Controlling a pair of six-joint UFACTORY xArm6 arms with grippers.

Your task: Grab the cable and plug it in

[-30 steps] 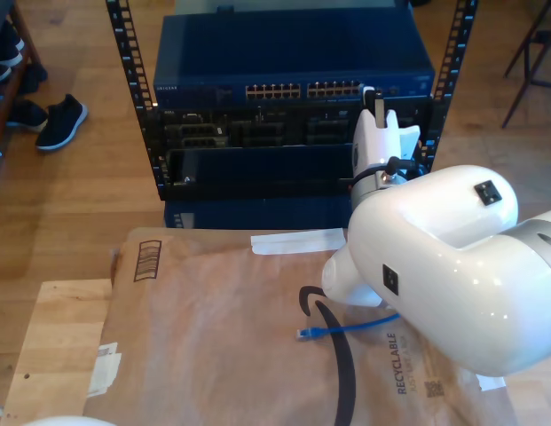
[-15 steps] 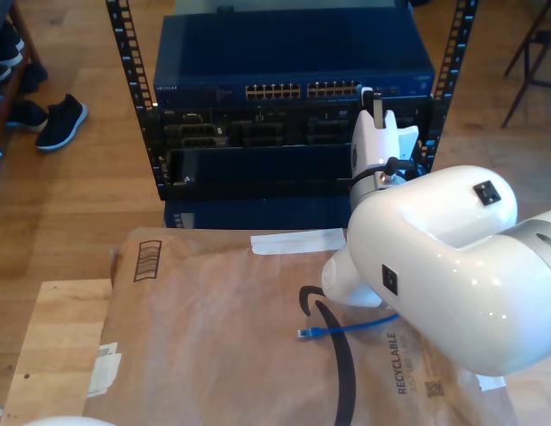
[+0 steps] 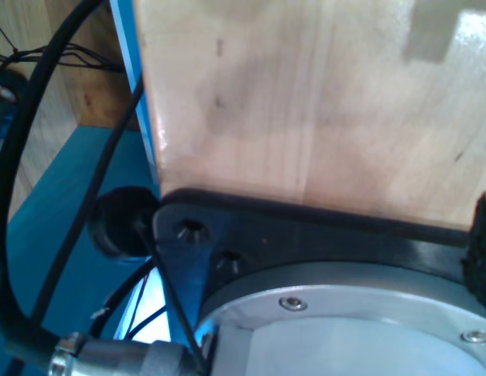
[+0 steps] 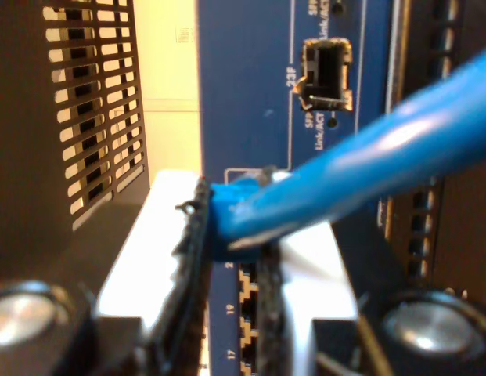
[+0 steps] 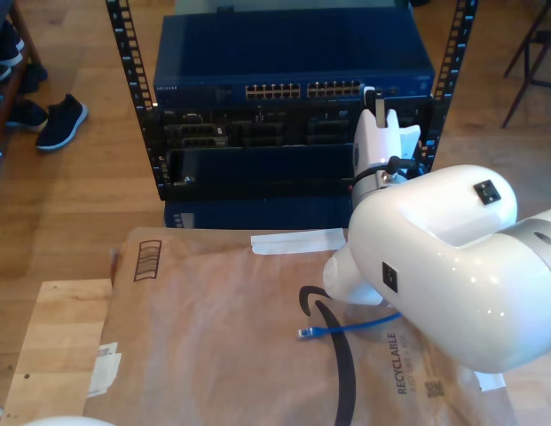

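Second gripper point(image 4: 227, 235): pinching the cable point(image 4: 360, 168) at its plug end, pads point(image 4: 192, 258) pressed on either side; in the exterior view point(image 5: 374, 98), up against the switch.
Cable: in the second wrist view, bright blue, running out from the pads across the panel; in the exterior view, free end point(image 5: 304, 333) lying on the paper, blue length passing under the white arm point(image 5: 435, 266).
Switch point(image 5: 293, 89): dark blue, in the rack; the second wrist view shows numbered ports point(image 4: 250, 313) just behind the pads and an SFP slot point(image 4: 325, 74) further along the panel; the exterior view shows two rows of ports along the front.
First gripper: open; the first wrist view looks at a wooden board point(image 3: 305, 102), a black plate point(image 3: 305, 235) and black leads point(image 3: 16, 196).
Paper point(image 5: 213, 337): brown, covering the table.
Shoes point(image 5: 60, 120): on the wooden floor at the exterior view's left.
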